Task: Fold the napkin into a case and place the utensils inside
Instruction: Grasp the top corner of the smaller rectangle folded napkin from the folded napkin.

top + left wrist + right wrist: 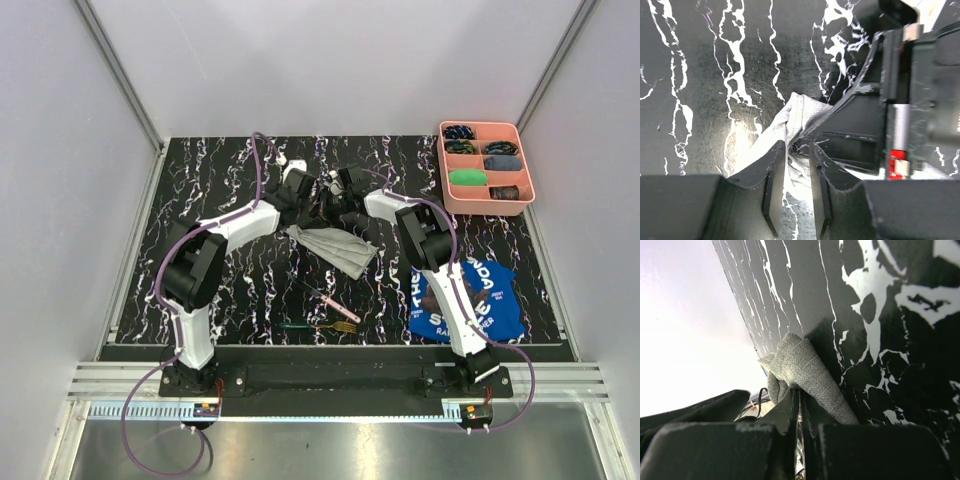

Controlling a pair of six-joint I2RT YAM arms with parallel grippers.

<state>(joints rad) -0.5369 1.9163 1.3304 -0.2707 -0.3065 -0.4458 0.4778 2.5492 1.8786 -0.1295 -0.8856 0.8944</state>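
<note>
The light grey napkin (335, 248) lies bunched and partly folded near the middle of the black marbled table, not in a case shape. My left gripper (303, 205) is open to a narrow gap above one end of it; the cloth (800, 107) lies beyond my fingertips (776, 165). My right gripper (342, 203) is shut on another part of the napkin (800, 362), its jaws almost touching. Both grippers sit close together; the right one shows in the left wrist view (900, 100). The pink-handled knife (338, 305) and green-handled fork (320, 326) lie on the table nearer the front.
A pink compartment tray (490, 209) with small items stands at the back right. A blue printed cloth (465, 300) lies at the front right beside the right arm. Grey walls close the table on three sides.
</note>
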